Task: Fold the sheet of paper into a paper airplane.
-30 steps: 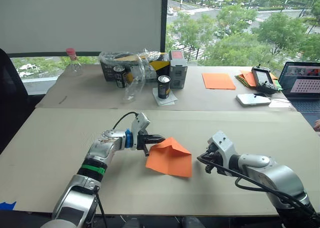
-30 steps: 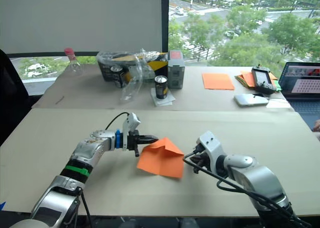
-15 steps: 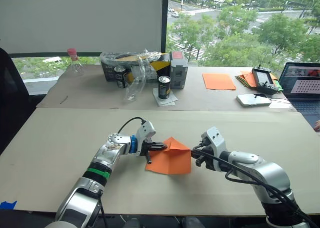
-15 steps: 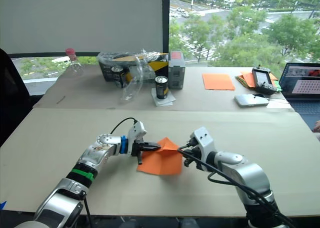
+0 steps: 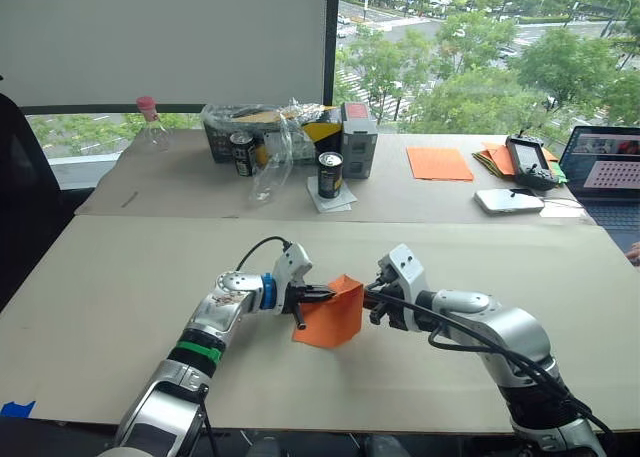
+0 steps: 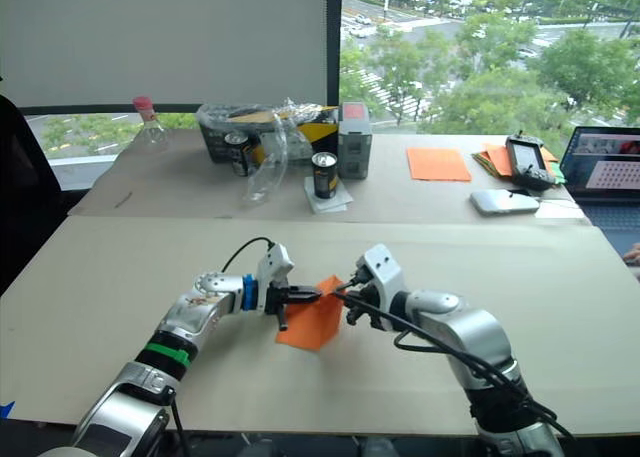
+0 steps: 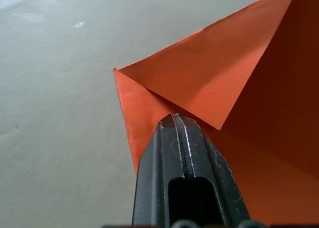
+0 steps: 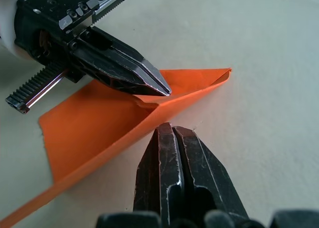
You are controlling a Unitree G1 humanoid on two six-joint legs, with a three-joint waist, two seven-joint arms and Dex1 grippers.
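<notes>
The sheet of paper (image 5: 335, 319) is bright orange and partly folded, lying mid-table with its right side lifted off the surface. My left gripper (image 5: 326, 293) is shut, its tips resting on the paper near a creased flap (image 7: 199, 78); I cannot tell whether they pinch it. My right gripper (image 5: 368, 299) is shut too, its tips (image 8: 172, 129) against the raised right edge of the paper (image 8: 99, 123). The right wrist view shows the left gripper (image 8: 162, 90) facing it across the fold.
The back table holds a smooth orange sheet (image 5: 438, 163), a pile of papers (image 5: 490, 158), a controller (image 5: 527, 160), a laptop (image 5: 605, 165), a white device (image 5: 508, 200), cans (image 5: 329, 174), a box (image 5: 357, 127) and a bottle (image 5: 150, 123).
My right gripper moved left to the paper's right edge and pushed it up and leftward, so the paper looks narrower. My left gripper slid further onto the paper.
</notes>
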